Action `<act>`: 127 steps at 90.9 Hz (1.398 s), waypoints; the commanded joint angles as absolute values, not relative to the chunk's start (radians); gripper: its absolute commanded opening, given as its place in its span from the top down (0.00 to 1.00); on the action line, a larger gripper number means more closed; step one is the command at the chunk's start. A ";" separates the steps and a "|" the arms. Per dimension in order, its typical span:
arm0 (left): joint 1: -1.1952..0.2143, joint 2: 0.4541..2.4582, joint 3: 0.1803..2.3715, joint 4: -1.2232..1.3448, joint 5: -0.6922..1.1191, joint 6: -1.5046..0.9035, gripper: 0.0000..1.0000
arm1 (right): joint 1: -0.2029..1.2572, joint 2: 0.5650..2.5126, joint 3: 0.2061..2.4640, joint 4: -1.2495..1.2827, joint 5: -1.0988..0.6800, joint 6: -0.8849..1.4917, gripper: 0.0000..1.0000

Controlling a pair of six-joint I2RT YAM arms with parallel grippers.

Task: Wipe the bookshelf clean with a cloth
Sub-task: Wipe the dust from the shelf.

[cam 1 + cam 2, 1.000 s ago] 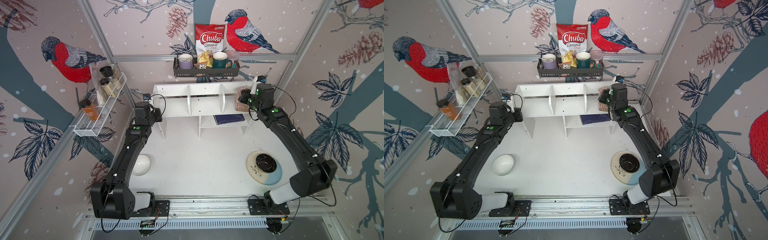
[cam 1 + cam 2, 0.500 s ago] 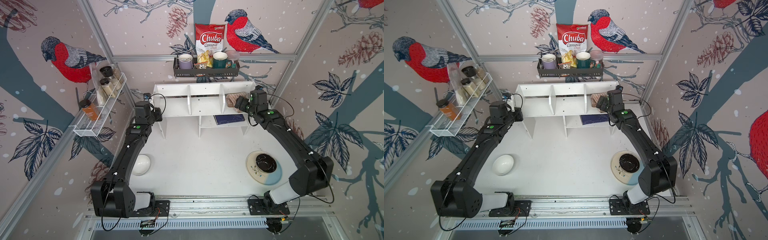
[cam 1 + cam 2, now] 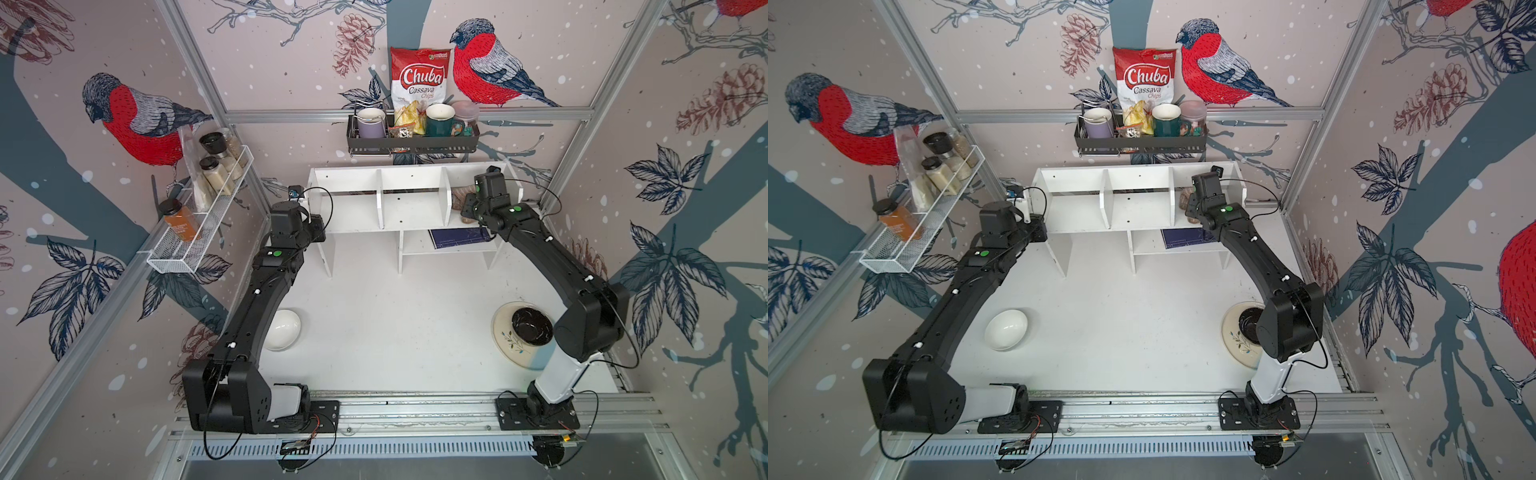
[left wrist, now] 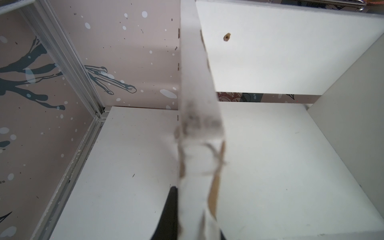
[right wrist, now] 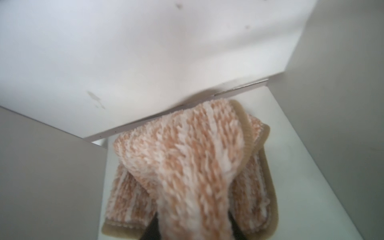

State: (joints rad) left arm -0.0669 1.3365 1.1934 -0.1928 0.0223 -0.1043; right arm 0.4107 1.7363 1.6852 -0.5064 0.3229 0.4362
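The white bookshelf (image 3: 411, 208) (image 3: 1133, 208) stands at the back of the table. My left gripper (image 3: 319, 227) (image 4: 195, 224) is shut on its left side panel (image 4: 197, 83), whose edge runs between the jaws; one black finger (image 4: 169, 209) shows beside it. The tan striped cloth (image 3: 459, 195) (image 3: 1185, 197) (image 5: 187, 155) lies bunched on the floor of the right upper compartment. My right gripper (image 5: 191, 232) reaches into that compartment and is closing on a raised fold of the cloth. In both top views the wrist hides the right jaws.
A dark blue book (image 3: 457, 239) lies on the lower shelf. A black wire rack (image 3: 411, 143) with mugs and a chips bag hangs above the bookshelf. A white mesh rack (image 3: 199, 224) with jars is on the left wall. White bowl (image 3: 282, 330) front left; plate with dark bowl (image 3: 523, 332) front right.
My right gripper has moved down into the right compartment, and the cloth has come with it. The left arm has not moved.
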 commanded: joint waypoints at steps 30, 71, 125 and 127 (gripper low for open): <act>-0.074 1.418 1.207 -0.356 0.183 -0.100 1.00 | 0.359 1.723 1.824 -0.574 0.382 0.361 1.00; -0.078 1.408 1.229 -0.411 0.140 -0.106 1.00 | 0.489 1.654 1.623 -0.585 0.522 0.397 1.00; -0.121 1.387 1.233 -0.429 0.101 -0.126 1.00 | 0.543 1.672 1.842 -0.677 0.635 0.335 1.00; -0.121 1.387 1.233 -0.430 0.097 -0.128 1.00 | 0.563 1.662 1.848 -0.687 0.702 0.314 1.00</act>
State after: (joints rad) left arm -0.1051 1.3808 1.2404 -0.2241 -0.0223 -0.0753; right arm 0.4900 1.6840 1.8053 -0.6216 0.4816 0.3695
